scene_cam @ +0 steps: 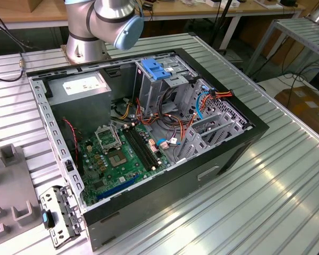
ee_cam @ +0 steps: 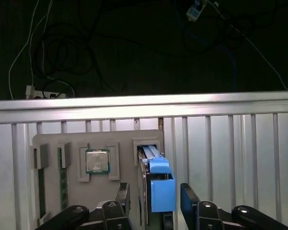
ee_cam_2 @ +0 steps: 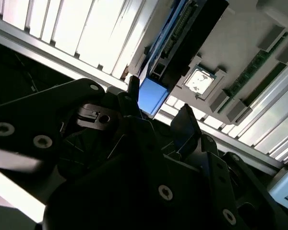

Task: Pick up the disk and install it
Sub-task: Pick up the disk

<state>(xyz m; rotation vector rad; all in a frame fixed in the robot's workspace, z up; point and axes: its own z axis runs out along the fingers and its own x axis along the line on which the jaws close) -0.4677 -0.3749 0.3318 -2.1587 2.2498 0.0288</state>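
The disk [ee_cam: 153, 182] stands on edge in a slot of a grey holder tray [ee_cam: 53, 143], with its blue side rail [ee_cam: 162, 189] facing the camera. In both wrist views my gripper [ee_cam: 156, 199] is open and straddles the disk, one black finger [ee_cam: 124, 196] on each flat side with a small gap showing. The second wrist view shows the same blue rail end [ee_cam_2: 151, 96] between the fingertips of the gripper [ee_cam_2: 158, 110]. Nothing is clamped.
The holder tray also carries a processor chip [ee_cam: 97, 160] and a memory stick [ee_cam: 63, 177], on a ribbed aluminium table [ee_cam: 230, 143]. The exterior view shows the open computer case [scene_cam: 244, 138], its drive cage with a blue latch [scene_cam: 157, 69], the power supply [scene_cam: 80, 90] and my arm's base [scene_cam: 111, 21].
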